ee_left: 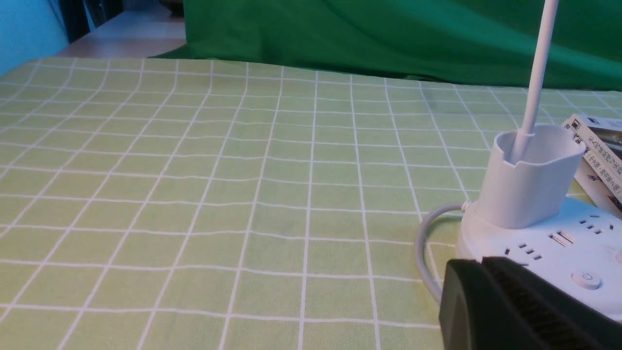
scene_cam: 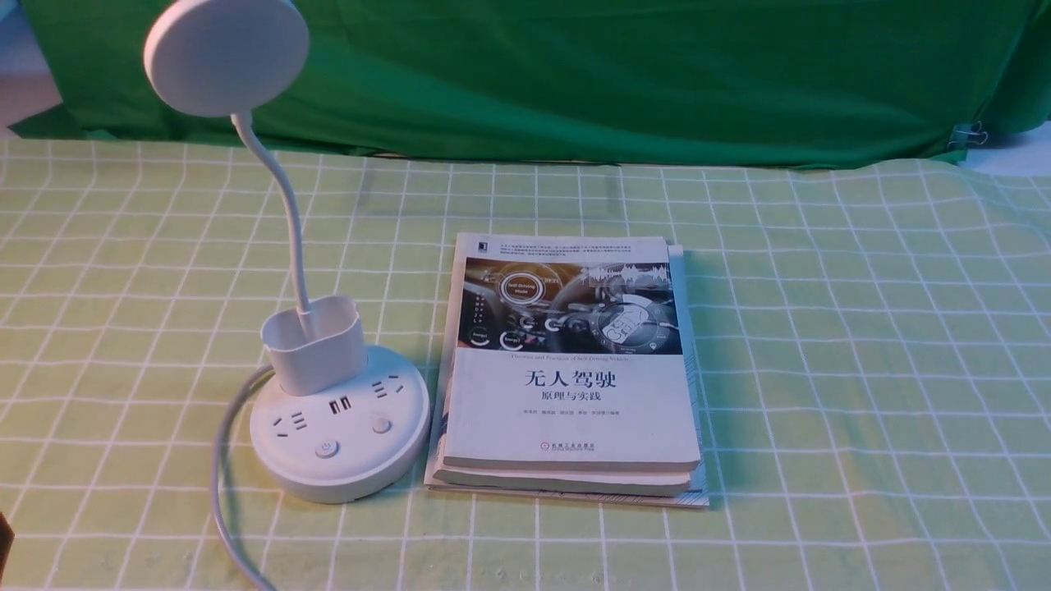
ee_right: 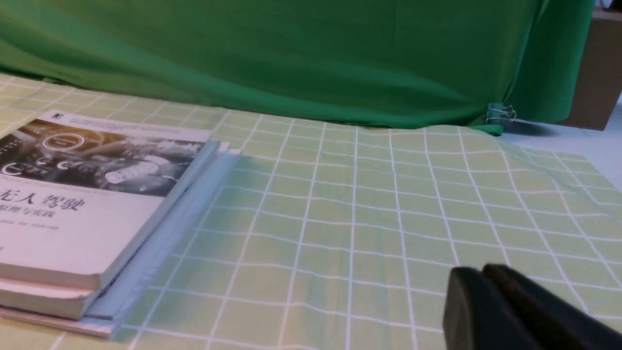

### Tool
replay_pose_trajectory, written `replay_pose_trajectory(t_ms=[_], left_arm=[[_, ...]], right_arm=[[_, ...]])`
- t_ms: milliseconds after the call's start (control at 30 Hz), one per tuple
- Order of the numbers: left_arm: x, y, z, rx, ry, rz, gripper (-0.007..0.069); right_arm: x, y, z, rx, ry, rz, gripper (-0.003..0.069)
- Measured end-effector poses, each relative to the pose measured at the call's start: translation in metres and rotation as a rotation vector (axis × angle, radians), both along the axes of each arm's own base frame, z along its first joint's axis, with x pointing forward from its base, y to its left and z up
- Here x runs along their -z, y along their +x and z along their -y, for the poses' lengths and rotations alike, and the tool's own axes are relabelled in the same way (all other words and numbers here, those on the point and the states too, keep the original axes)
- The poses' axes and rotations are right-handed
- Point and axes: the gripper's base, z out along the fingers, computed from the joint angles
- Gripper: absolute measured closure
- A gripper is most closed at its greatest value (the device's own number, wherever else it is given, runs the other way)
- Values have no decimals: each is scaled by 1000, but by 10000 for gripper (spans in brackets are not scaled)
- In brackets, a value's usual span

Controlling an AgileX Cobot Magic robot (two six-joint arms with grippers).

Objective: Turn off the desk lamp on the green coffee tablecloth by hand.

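Observation:
The white desk lamp (scene_cam: 316, 345) stands on the light green grid tablecloth (scene_cam: 821, 345) at the left, its disc head (scene_cam: 226, 53) up high and its round base (scene_cam: 339, 431) bearing sockets and a power button (scene_cam: 326, 449). In the left wrist view the base (ee_left: 559, 243) and button (ee_left: 585, 279) lie just beyond my left gripper (ee_left: 482, 261), which is shut and empty. My right gripper (ee_right: 482, 270) is shut and empty above bare cloth (ee_right: 369, 218). Neither gripper shows in the front view.
A stack of books (scene_cam: 571, 369) lies right of the lamp, also in the right wrist view (ee_right: 92, 209). The lamp's white cord (scene_cam: 226, 492) curves off the front-left. A dark green backdrop cloth (scene_cam: 616, 74) hangs behind, clipped at right (scene_cam: 969, 135).

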Motion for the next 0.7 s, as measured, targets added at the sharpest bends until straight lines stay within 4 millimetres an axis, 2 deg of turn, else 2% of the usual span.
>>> replay_pose_trajectory(t_ms=[700], left_arm=[[0,0,0,-1,23,0,626]], right_arm=[[0,0,0,0,0,1,629]])
